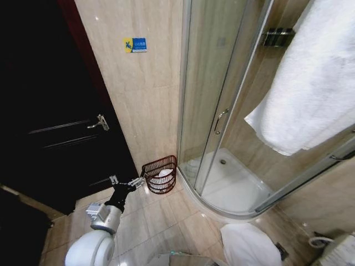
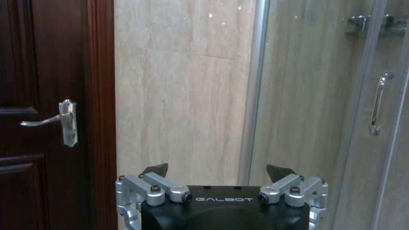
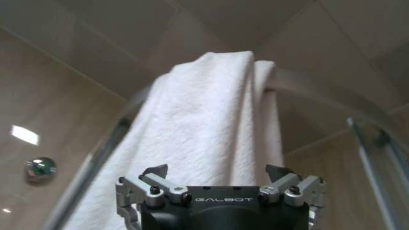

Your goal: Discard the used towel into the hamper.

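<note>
Right gripper [image 3: 217,175]: nearest the lens in the right wrist view, low in the frame; jaws spread wide with nothing between them, aimed up at the hanging towel.
Hanging towel [image 3: 211,124]: white, draped over the curved top rail of the shower enclosure; in the head view it fills the upper right of the frame [image 1: 313,83]. It is not gripped.
Left gripper [image 2: 217,175]: low in the left wrist view, jaws wide and empty, facing the beige tiled wall between the dark door and the glass. In the head view it sits lower left of centre [image 1: 126,182], just beside the hamper's rim, though I cannot tell if it touches.
Hamper [image 1: 161,174]: dark reddish-brown slatted basket on the floor, centre of the head view, set against the wall next to the shower enclosure [image 1: 222,127]. Something white already lies inside it.
Door handle [image 2: 61,122]: silver lever on the dark door, left of the frame.
Progress: judging by the white cloth in the hamper, one towel seems discarded; the towel on the rail hangs untaken, so if that is the used one, grasp, carry and drop all remain.
</note>
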